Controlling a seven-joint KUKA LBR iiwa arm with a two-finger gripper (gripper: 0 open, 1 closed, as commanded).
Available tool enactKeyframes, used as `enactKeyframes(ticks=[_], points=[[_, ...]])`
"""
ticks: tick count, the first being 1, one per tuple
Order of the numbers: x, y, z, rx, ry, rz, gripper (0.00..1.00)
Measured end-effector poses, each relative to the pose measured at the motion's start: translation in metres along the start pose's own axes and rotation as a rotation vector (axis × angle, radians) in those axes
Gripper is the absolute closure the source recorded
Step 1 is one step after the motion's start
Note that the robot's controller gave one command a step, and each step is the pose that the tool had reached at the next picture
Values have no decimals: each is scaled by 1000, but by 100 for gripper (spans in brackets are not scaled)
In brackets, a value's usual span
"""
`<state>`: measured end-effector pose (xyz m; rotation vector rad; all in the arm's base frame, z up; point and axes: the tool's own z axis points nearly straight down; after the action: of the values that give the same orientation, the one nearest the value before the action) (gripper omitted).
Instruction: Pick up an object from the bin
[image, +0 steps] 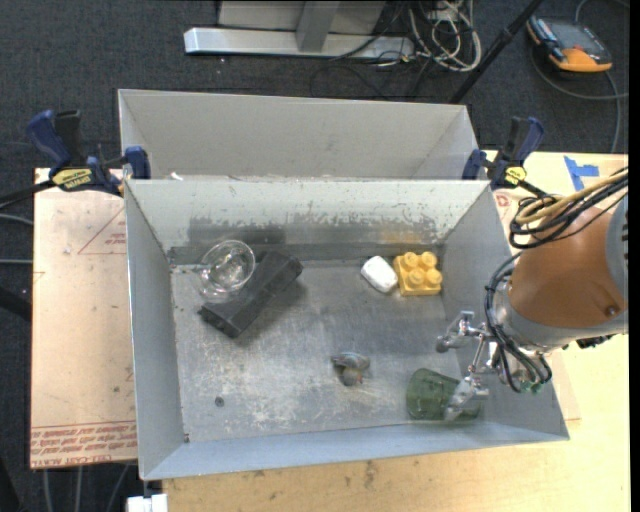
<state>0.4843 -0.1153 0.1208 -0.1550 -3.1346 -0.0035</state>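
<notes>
My gripper (462, 368) hangs at the bin's near right corner, its two metal fingers spread apart, one at the upper left and one lower down. The lower fingertip (466, 393) sits against the right end of a green translucent piece (430, 395) lying on the floor there. Nothing is between the fingers. A small grey-brown lump (350, 367) lies to the left of the green piece.
A yellow studded brick (418, 272) and a white rounded piece (378, 273) lie by the back wall. A clear glass cup (227, 266) rests on a black block (252, 294) at the back left. The arm's orange cover hangs over the right wall.
</notes>
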Motion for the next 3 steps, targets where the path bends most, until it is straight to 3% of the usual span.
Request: enactKeyframes(ticks=[1, 2, 3], points=[[-5, -2, 46, 2, -33, 27, 0], [-2, 5, 44, 10, -25, -17, 100], [-2, 5, 44, 10, -25, -17, 100]])
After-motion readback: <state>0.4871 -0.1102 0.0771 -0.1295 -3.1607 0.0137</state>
